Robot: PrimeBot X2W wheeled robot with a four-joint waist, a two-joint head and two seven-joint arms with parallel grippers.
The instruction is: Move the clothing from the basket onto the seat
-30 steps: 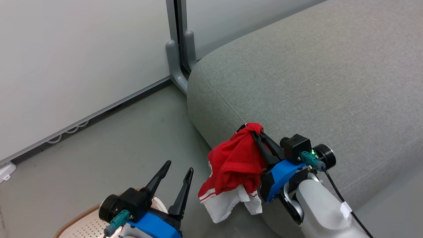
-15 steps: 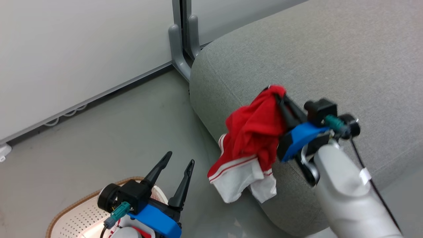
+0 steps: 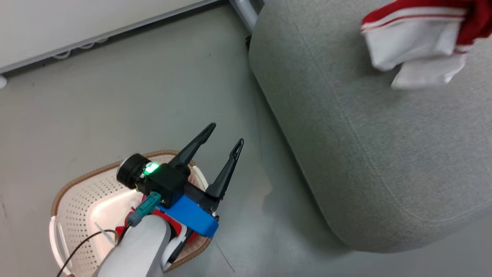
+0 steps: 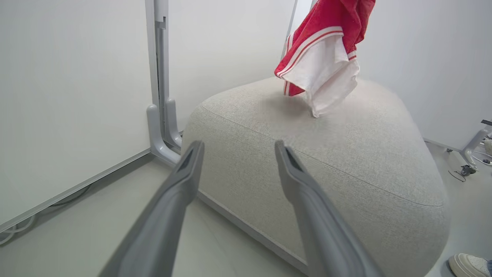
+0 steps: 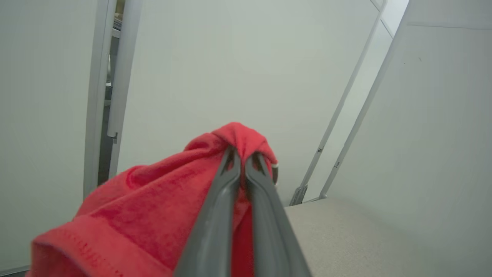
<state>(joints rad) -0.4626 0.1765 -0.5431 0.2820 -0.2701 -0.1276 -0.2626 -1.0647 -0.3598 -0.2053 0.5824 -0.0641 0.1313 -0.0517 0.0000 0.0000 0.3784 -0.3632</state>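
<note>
My right gripper (image 5: 242,158) is shut on a bunched red fold of the clothing (image 5: 153,215). The garment hangs red on top with a white, red-striped lower part (image 4: 319,65) over the top of the grey seat (image 4: 365,154). I cannot tell whether its lowest corner touches the cushion. In the head view the cloth (image 3: 415,38) shows at the top right above the seat (image 3: 365,134). My left gripper (image 3: 226,133) is open and holds nothing, above the far edge of the cream basket (image 3: 82,196) at the lower left. A bit of red cloth (image 3: 173,227) shows under my left wrist.
The basket stands on grey floor left of the seat's rounded corner. White wall panels with a grey post foot (image 4: 161,134) rise behind. A shoe (image 4: 467,263) and a wheeled stand base (image 4: 474,148) are to the seat's right in the left wrist view.
The head camera has tilted down toward the basket. My right gripper has carried the clothing up from beside the seat's edge to above its top. The left gripper stays open.
</note>
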